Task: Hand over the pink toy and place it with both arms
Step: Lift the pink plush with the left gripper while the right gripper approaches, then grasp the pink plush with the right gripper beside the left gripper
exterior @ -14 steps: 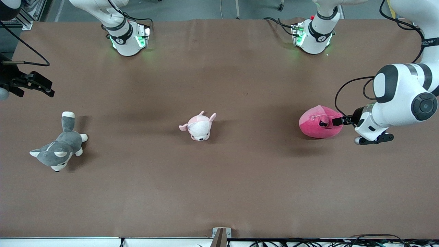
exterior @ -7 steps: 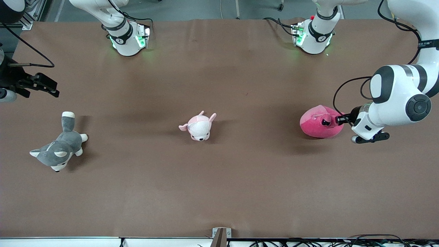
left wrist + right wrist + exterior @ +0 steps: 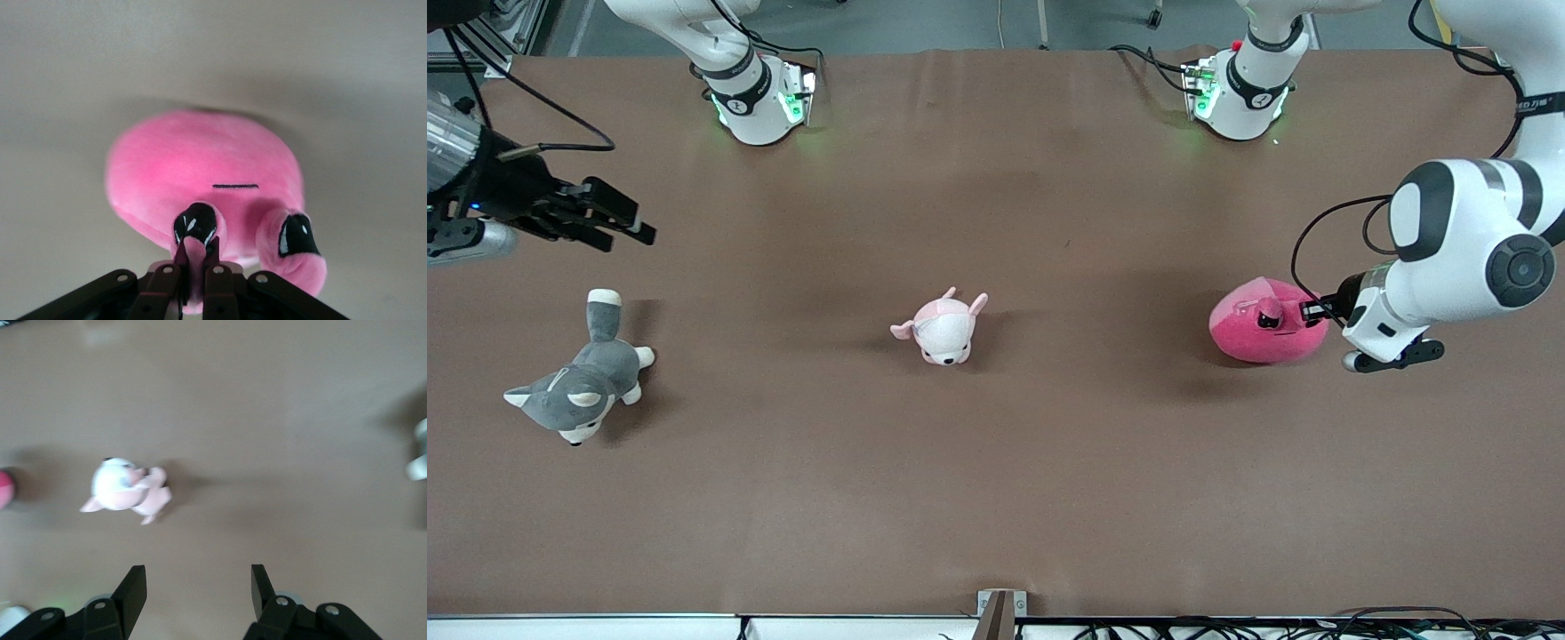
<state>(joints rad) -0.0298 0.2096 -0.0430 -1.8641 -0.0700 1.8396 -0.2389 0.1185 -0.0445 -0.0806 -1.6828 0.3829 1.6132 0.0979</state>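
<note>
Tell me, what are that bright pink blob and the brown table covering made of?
The pink toy looks like soft plush: its surface is fuzzy and matte, and a nub folds where the left gripper pinches it shut. Its eyes appear glossy, perhaps vinyl or satin. The table covering seems to be matte brown paper or thin sheet, faintly creased near the arms' bases; I can't tell which.

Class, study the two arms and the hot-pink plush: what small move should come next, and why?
Probably a short lift by the left hand. It is shut on a nub of the pink toy, which rests on the table. The right hand hangs open over the table's right-arm end, well away, so the toy must rise before any handover.
</note>
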